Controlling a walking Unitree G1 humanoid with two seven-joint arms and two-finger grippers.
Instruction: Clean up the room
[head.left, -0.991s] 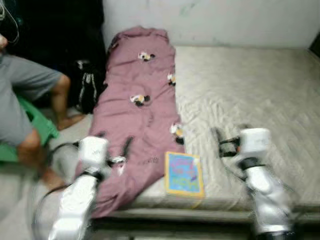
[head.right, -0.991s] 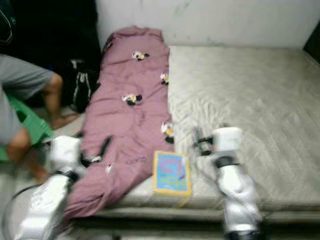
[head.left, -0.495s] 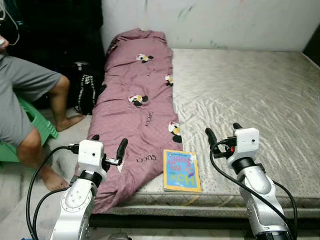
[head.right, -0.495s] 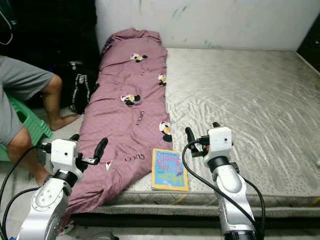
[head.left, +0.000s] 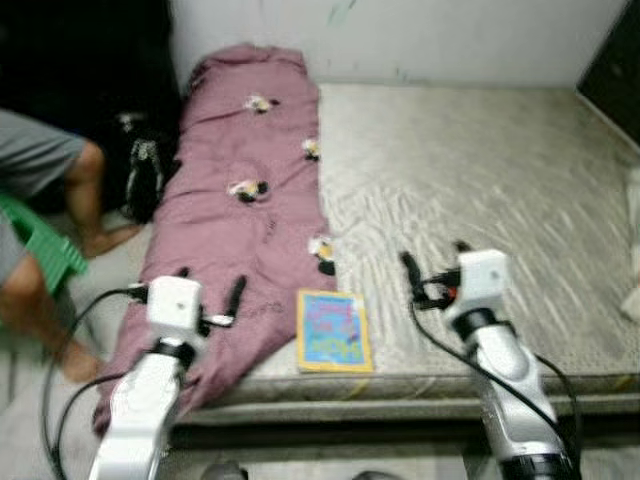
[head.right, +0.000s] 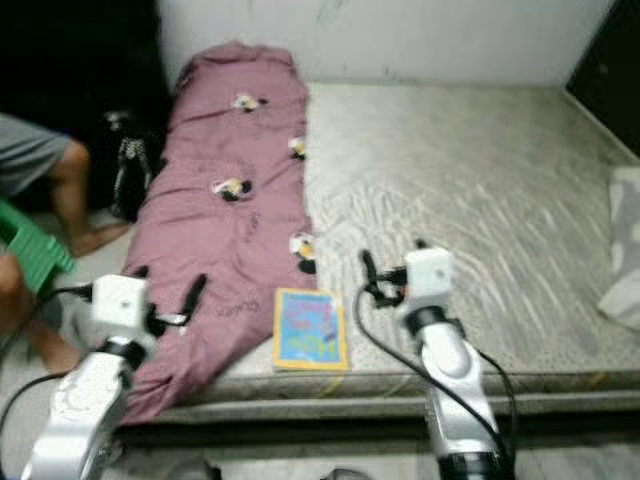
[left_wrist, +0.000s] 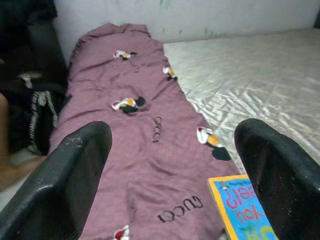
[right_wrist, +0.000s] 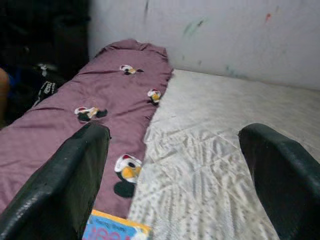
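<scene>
A mauve blanket (head.left: 240, 200) with cartoon prints lies along the left side of a bare grey mattress (head.left: 480, 170), and its near end hangs over the front edge. A blue picture book (head.left: 333, 330) with a yellow border lies flat near the mattress's front edge, just right of the blanket. My left gripper (head.left: 208, 285) is open and empty over the blanket's lower end. My right gripper (head.left: 433, 260) is open and empty above the mattress, right of the book. In the left wrist view the book (left_wrist: 245, 210) lies beside one finger (left_wrist: 280, 170).
A person (head.left: 40, 190) in grey shorts sits on a green stool (head.left: 45, 255) at the left, feet on the floor. A black bag (head.left: 140, 170) leans by the dark corner. A white pillow (head.right: 625, 250) lies at the mattress's right edge. A wall runs behind.
The camera has turned to the right, so the whole scene sits further left and the white pillow has come into view. Both grippers stay open and held the same way.
</scene>
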